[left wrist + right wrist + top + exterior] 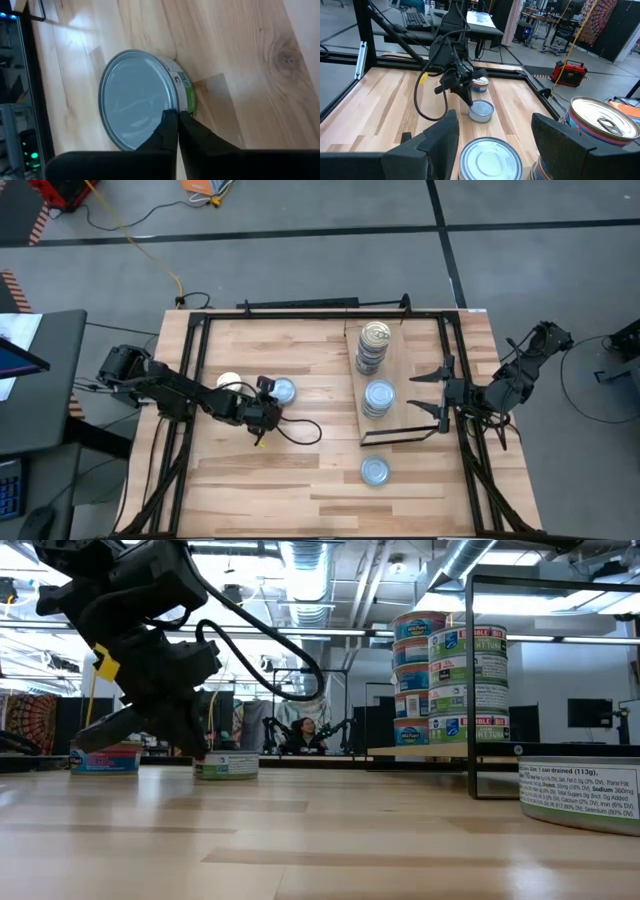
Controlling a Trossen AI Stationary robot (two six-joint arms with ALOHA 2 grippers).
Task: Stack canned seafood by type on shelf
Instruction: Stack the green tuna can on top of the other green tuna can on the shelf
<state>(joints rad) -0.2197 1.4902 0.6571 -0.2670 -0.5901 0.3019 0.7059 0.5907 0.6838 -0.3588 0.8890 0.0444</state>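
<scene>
The left gripper [272,402] is reached low across the tabletop, fingers pressed together beside a flat round silver-blue-topped tin [283,391]. The right gripper [437,390] is held part open beside the light-wood shelf board [404,360].

Smooth silvery metal tin top [136,97], glossy paper labels, matt black fingers [172,131], grained wood tabletop [300,480]

Right gripper [492,132] fingers part open beside silver-topped stack [490,159] and gold-topped stack [602,125]. Mid-tabletop, left gripper [468,100] tips touch silver tin [481,110]; another tin [480,84] just behind.
</scene>
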